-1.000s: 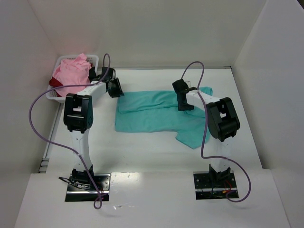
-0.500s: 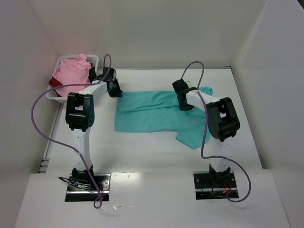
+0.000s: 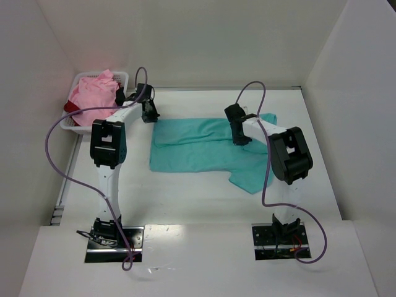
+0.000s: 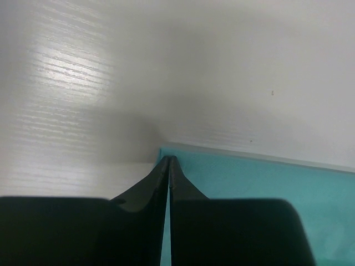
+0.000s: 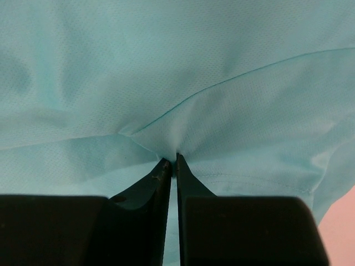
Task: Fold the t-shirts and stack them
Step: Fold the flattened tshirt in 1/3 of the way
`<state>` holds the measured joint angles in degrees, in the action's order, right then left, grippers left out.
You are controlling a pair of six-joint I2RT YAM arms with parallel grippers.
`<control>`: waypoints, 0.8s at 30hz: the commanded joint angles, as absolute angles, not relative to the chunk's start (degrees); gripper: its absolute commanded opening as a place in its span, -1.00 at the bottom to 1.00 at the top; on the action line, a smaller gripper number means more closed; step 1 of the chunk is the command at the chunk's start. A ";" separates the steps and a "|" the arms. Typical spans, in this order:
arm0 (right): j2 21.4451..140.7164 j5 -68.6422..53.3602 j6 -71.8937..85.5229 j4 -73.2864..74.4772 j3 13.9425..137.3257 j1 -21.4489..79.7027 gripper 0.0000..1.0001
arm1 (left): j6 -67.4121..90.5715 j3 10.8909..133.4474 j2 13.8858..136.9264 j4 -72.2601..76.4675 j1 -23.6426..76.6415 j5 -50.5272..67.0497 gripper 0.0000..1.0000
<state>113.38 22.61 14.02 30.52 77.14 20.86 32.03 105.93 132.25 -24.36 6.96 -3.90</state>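
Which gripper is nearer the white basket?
Left. The left gripper is beside the basket, at the corner of the teal shirt; the right gripper is farther, across the shirt.

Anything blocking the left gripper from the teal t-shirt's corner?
Nothing visible. In the wrist view the left gripper, jaws shut, points right at the corner of the teal cloth t-shirt; only the white table lies around it.

Matt fine-knit teal cloth t-shirt (image 5: 222,66); white tabletop (image 4: 83,83), faintly grained, softly glossy.
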 commanded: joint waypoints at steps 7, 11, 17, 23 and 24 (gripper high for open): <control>110.13 18.19 13.62 33.92 75.06 21.36 -0.79 | 33.49 108.90 134.47 -24.52 7.12 -4.22 -0.81; 109.60 18.19 13.62 36.04 75.06 21.36 -0.79 | 33.49 108.90 134.47 -24.52 7.12 -4.22 -0.76; 108.37 19.59 13.79 36.65 76.11 21.36 -0.38 | 33.49 108.90 133.86 -24.52 7.12 -4.22 -0.70; 104.07 22.24 16.61 34.29 80.93 19.61 0.64 | 31.64 107.49 128.33 -22.68 7.12 -1.59 -0.52; 103.54 21.71 17.74 33.32 81.64 18.64 0.68 | 31.03 107.49 127.62 -22.68 7.12 -1.58 -0.49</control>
